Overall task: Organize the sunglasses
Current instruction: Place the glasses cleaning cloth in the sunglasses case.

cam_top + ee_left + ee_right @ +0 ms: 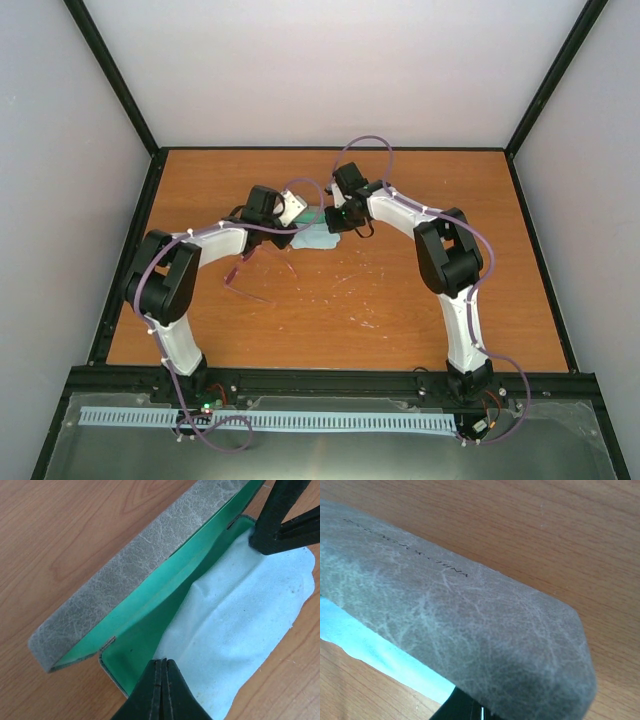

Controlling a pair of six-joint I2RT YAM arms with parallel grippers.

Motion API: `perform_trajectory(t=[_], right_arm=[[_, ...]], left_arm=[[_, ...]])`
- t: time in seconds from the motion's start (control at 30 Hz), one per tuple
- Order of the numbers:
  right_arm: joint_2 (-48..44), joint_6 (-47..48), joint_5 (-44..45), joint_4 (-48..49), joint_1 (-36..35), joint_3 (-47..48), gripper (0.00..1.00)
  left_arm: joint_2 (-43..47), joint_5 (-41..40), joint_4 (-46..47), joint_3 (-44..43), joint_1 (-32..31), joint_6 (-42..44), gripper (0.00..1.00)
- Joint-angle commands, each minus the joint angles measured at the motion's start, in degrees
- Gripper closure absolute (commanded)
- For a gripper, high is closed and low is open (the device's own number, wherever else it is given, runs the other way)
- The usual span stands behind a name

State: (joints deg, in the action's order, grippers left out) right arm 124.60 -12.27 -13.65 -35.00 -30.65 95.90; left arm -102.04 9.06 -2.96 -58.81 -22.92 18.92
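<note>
The sunglasses, with a thin pink-red frame, lie on the table in front of the left arm, apart from both grippers. The grey case stands open, its teal lining showing. The light blue cloth lies partly inside it and spills over the near rim. My left gripper is shut, pinching the cloth's far left corner. My right gripper is shut on the cloth's far end beside the lid. In the right wrist view the grey lid hides most of that gripper.
The wooden table has black rails along its edges and white walls on three sides. Both arms reach to the middle of the table's far half and meet over the case.
</note>
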Motion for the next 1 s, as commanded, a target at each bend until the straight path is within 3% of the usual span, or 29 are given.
perform_trajectory(t=[0.0,0.97], right_arm=[[0.22,-0.9,-0.27,1.51,-0.72,1.45,0.97],[-1.56,-3.25,2.62,7.21,-0.81,-1.19,0.97]], left_arm=[[-1.18,0.79,1.86,-3.01,0.51,1.62,1.0],[-2.99,0.52,3.55,-3.69,2.02,4.37,1.0]])
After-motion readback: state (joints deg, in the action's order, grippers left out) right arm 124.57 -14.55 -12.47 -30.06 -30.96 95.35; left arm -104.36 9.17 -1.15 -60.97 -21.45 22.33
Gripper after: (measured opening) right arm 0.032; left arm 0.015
